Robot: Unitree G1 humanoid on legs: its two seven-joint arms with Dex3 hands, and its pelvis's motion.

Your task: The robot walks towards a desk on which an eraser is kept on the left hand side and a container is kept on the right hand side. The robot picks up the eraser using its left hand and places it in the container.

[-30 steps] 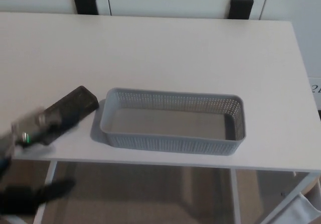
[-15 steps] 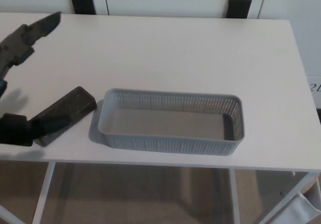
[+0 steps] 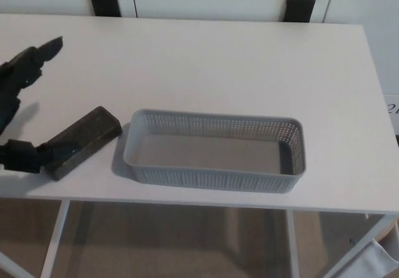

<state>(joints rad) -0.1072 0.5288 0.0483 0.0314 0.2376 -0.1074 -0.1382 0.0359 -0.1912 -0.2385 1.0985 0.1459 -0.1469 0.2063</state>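
Note:
A dark, speckled block eraser point(image 3: 83, 141) lies slanted on the white desk point(image 3: 206, 66), just left of the grey perforated container point(image 3: 215, 149). My left hand point(image 3: 17, 103) is at the picture's left edge, open. Its upper fingers point(image 3: 32, 58) hover above the desk behind the eraser, and its thumb point(image 3: 22, 155) rests at the eraser's near-left end. The hand brackets the eraser without closing on it. The container holds nothing. My right hand does not show.
Two black chair backs point(image 3: 105, 2) stand behind the desk's far edge, against white cabinets. The desk's front edge runs just below the container, with white legs and brown floor beneath.
My left hand moved forward from near the desk's front edge to beside the eraser, staying at about the same height. The eraser and container stayed put.

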